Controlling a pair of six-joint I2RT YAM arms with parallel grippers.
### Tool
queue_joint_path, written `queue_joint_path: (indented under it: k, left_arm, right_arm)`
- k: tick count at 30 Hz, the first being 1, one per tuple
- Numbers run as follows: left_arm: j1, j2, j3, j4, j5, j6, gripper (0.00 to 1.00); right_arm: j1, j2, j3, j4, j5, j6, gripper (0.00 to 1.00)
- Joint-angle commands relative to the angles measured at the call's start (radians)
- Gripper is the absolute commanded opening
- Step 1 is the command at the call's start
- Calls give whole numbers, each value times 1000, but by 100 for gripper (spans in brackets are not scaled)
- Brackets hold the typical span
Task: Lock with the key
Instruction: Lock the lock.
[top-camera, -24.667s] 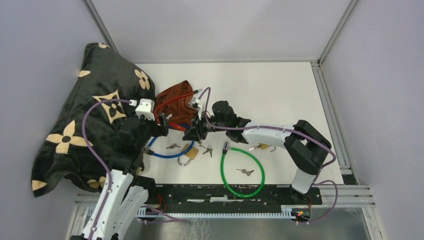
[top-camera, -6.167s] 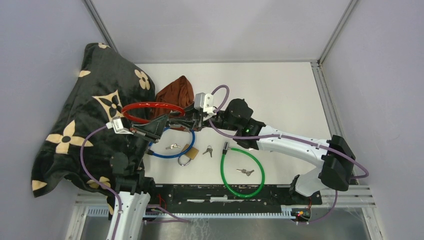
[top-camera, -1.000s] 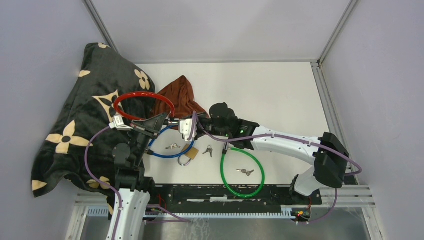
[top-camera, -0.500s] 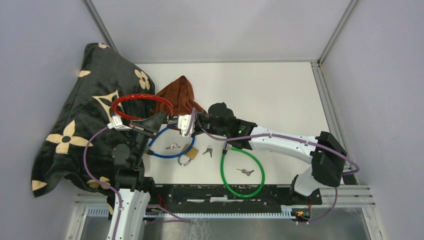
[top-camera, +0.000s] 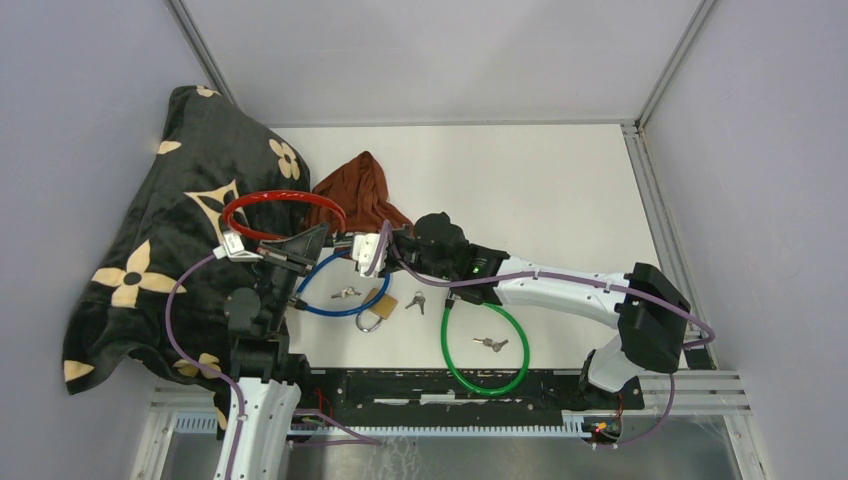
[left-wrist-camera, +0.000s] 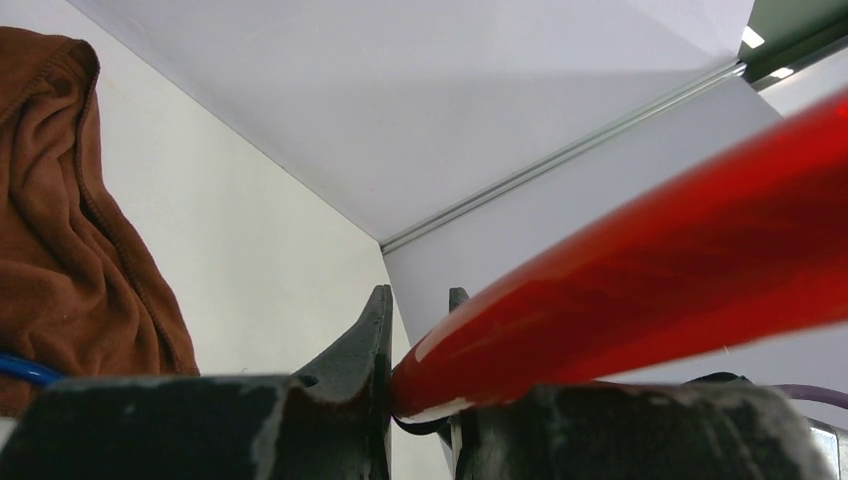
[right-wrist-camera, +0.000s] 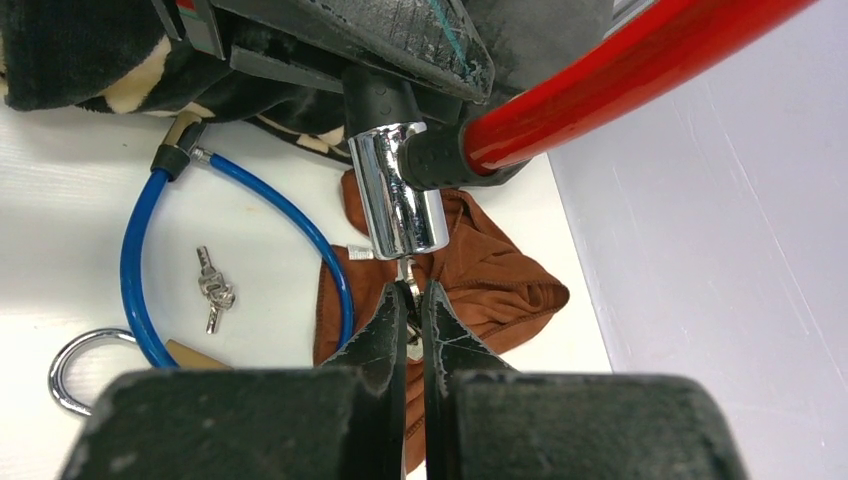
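Observation:
A red cable lock (top-camera: 280, 198) is held in the air over the table's left side. My left gripper (top-camera: 318, 240) is shut on it, where the red cable (left-wrist-camera: 650, 270) meets the lock's black end. In the right wrist view its chrome lock cylinder (right-wrist-camera: 400, 195) hangs end-down under the left gripper's fingers. A small silver key (right-wrist-camera: 409, 275) sticks out of the cylinder's lower end. My right gripper (right-wrist-camera: 412, 292) is shut on that key, fingertips just below the cylinder. In the top view the right gripper (top-camera: 352, 246) meets the left one tip to tip.
On the table under the grippers lie a blue cable lock (top-camera: 340, 305), a brass padlock (top-camera: 376, 304) and loose keys (top-camera: 415, 300). A green cable lock (top-camera: 487, 345) with keys inside its loop lies nearer. A brown cloth (top-camera: 362, 190) and a black patterned blanket (top-camera: 170, 240) lie at the left.
My right gripper has closed on the key and moved up toward the left gripper. The left gripper and the red cable lock have moved up.

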Motion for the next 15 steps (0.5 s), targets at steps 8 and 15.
queue_joint_path:
  k: [8,15]
  left_arm:
    - [2,-38,60,-30,-111,191,2]
    - [7,-40,51,-2,-119,200,2]
  right_arm:
    - [-137,-150,-228,44,33,10,0]
    - [-166,-180,-277,14,-7,8,0]
